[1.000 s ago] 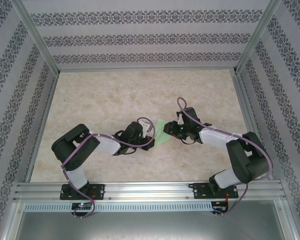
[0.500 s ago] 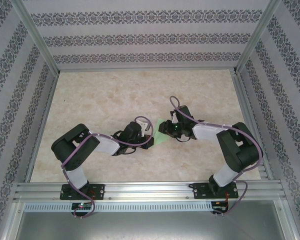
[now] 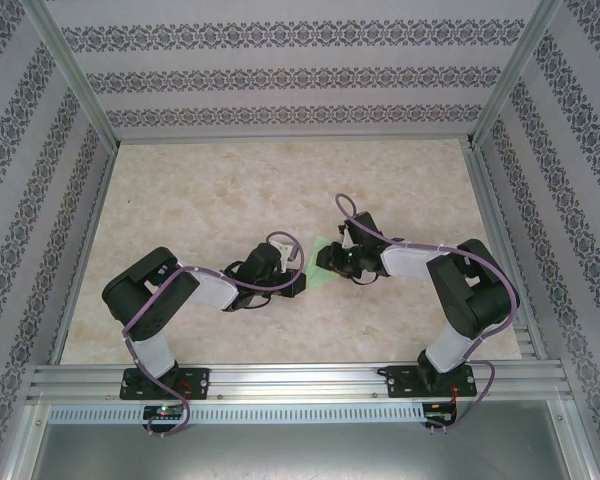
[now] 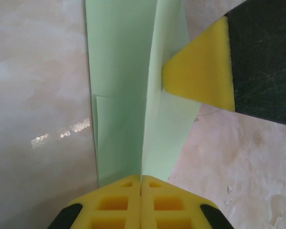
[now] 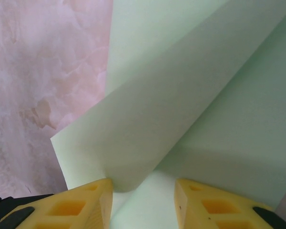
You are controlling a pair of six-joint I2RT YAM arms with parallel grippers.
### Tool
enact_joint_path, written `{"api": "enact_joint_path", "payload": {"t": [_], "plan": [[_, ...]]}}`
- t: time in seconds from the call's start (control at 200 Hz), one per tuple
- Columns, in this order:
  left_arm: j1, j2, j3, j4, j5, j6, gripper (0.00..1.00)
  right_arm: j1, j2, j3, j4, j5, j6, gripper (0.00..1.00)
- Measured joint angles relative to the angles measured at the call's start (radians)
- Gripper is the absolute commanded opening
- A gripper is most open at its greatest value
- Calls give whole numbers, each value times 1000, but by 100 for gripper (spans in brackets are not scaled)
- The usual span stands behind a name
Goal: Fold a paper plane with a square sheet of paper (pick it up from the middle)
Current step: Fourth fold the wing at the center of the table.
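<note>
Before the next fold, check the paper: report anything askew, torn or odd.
Nothing torn. The pale green paper is pinched in the shut left gripper. One flap bows up uncreased, curling between the fingers of the open right gripper rather than lying flat. Otherwise nothing stands out.

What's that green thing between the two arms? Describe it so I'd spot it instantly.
On the beige marbled table, look near the middle, where the left gripper and right gripper nearly meet. Between them is the sheet of paper, thin and creased lengthwise into flaps; its pale green colour sets it apart.
</note>
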Motion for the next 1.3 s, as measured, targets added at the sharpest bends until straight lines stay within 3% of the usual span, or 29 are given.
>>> {"api": "enact_joint_path", "payload": {"t": [0.255, 0.39, 0.614, 0.949, 1.299], "plan": [[29, -11, 2, -9, 60, -18, 32, 11, 15, 38, -49, 32, 0, 46], [66, -64, 2, -77, 82, -21, 36, 18, 20, 53, -72, 47, -2, 48], [82, -164, 14, -179, 78, -7, 34, 35, 37, 98, -136, 86, 2, 50], [82, -152, 19, -142, 146, -5, 24, 63, 60, 160, -235, 180, 62, 52], [82, -77, 72, -144, 218, 2, 19, 64, 71, 182, -278, 222, 127, 47]]}}
